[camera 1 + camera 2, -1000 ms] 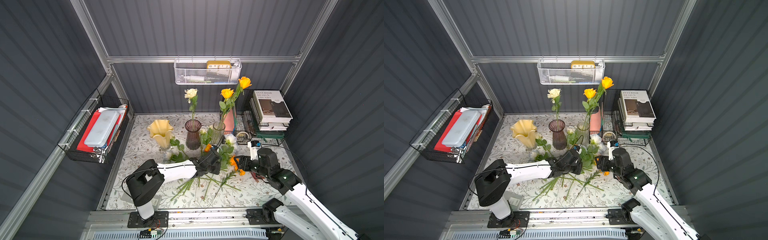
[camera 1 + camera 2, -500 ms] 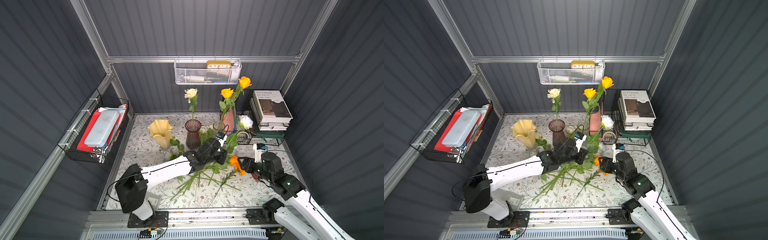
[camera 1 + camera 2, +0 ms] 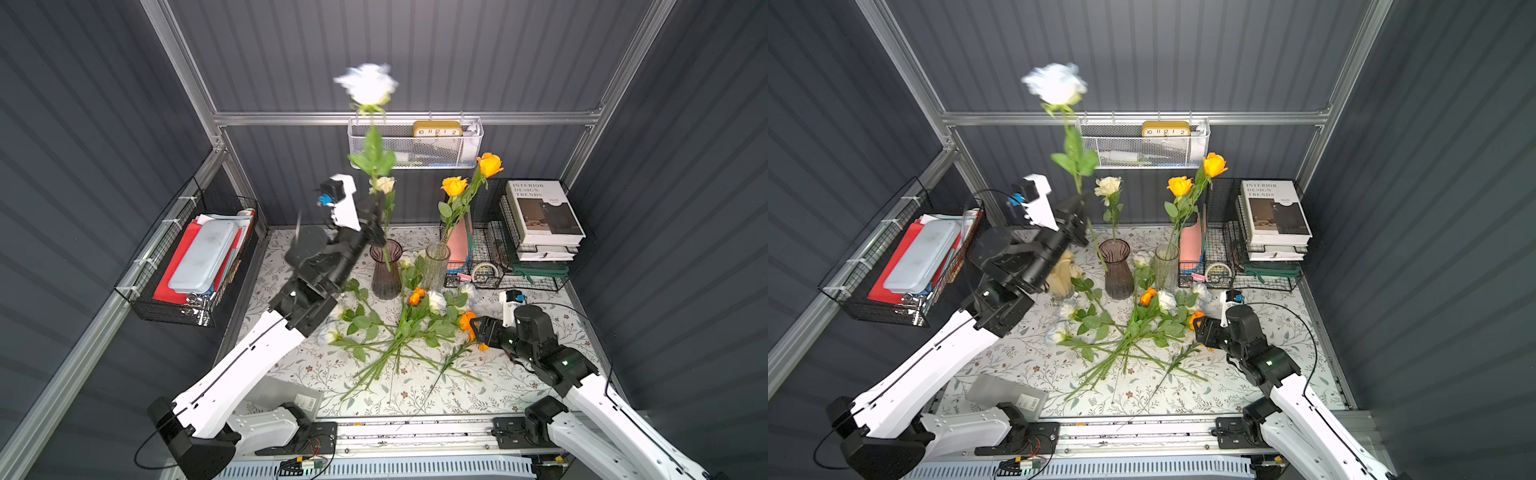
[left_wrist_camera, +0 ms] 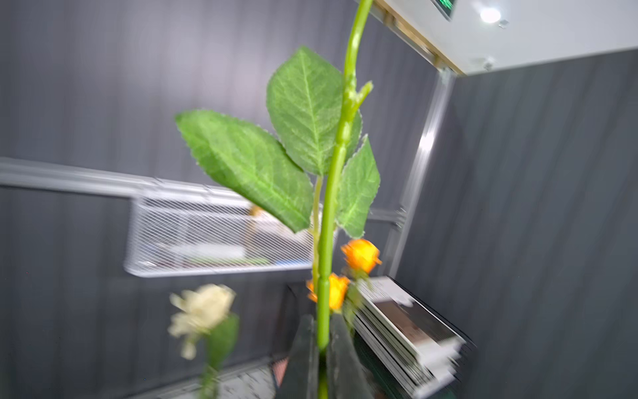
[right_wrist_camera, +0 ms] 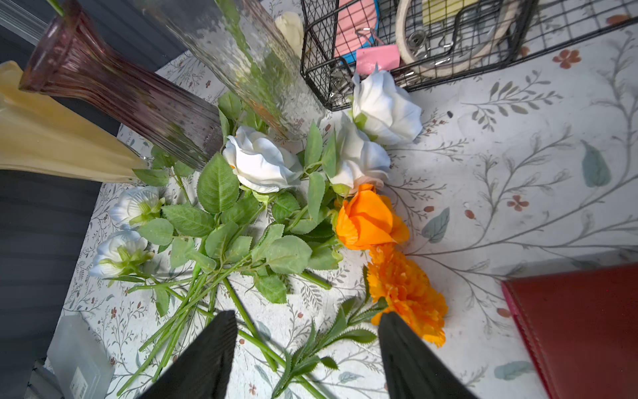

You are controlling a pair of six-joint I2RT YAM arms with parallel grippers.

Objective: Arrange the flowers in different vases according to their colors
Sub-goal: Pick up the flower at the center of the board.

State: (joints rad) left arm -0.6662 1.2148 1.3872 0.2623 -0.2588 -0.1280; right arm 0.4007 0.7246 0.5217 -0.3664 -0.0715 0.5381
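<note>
In both top views the left pincer (image 3: pixel 376 216), shut on the stem (image 3: pixel 1077 183), holds a white rose (image 3: pixel 368 85) high above the purple vase (image 3: pixel 385 270), which has one cream rose (image 3: pixel 383 185). The clear vase (image 3: pixel 436 266) has two orange roses (image 3: pixel 455 185). In a top view the yellow vase (image 3: pixel 1061 274) looks empty. Left wrist view: the stem is pinched between closed fingers (image 4: pixel 303 359). Right wrist view: the right pincer (image 5: pixel 307 315) gapes empty over a marigold (image 5: pixel 407 293) and flowers (image 5: pixel 241 221) heaped on the tabletop (image 5: pixel 518 145), most of them unsorted.

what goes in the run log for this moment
left gripper shut on white green-stemmed rose held high | right gripper open beside ruffled orange marigold
</note>
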